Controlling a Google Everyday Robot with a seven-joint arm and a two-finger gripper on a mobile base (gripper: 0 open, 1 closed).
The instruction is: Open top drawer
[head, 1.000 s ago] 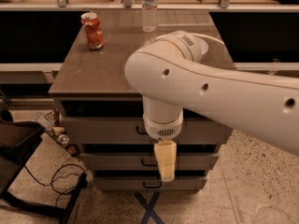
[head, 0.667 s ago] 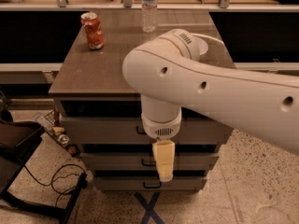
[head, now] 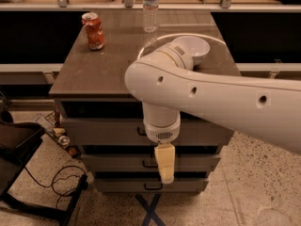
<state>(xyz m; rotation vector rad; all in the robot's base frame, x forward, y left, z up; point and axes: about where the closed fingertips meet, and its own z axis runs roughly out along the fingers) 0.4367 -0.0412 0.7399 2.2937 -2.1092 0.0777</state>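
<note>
The gripper (head: 165, 165) is hung before the lower drawers of the cabinet (head: 108, 67); whether it is open cannot be told. The top drawer (head: 99, 131) is seen shut, its pull (head: 141, 131) lying ungrasped at 11 o'clock. Grasping and drawing out are judged left to do.

I get warm, dim light from above (brightest on the arm (head: 211, 93)); the gripper (head: 165, 166) hangs below the cabinet top (head: 117, 65), whose overhang shadows the top drawer (head: 103, 132).
</note>
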